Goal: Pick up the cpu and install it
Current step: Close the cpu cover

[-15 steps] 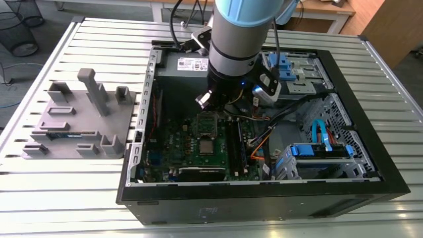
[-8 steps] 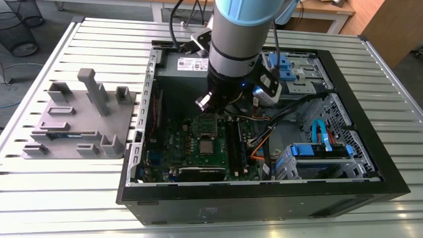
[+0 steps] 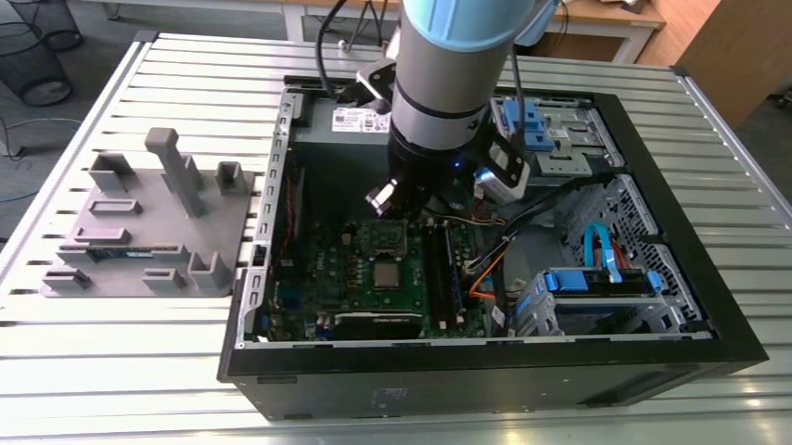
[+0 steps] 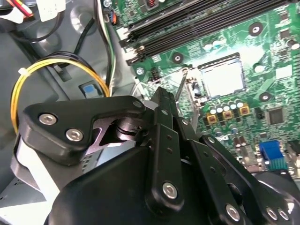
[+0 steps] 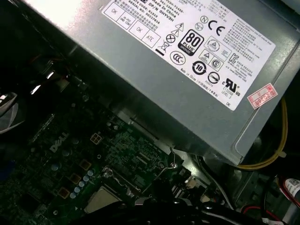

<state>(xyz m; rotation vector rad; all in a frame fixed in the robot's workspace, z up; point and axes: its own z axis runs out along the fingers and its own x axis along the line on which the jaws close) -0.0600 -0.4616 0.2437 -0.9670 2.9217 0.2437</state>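
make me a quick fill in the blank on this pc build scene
1. The arm reaches down into the open ____ case.
2. The cpu already sits in the ____ on the green board.
3. The grey tray lies outside the case, on the exterior view's ____.

Missing words: computer; socket; left

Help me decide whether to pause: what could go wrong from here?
The gripper hangs right beside the raised socket lever; a sideways move could bend it. The cpu appears to lie uncovered, so a bump might shift it. Yellow wires loop close to the gripper and could snag.
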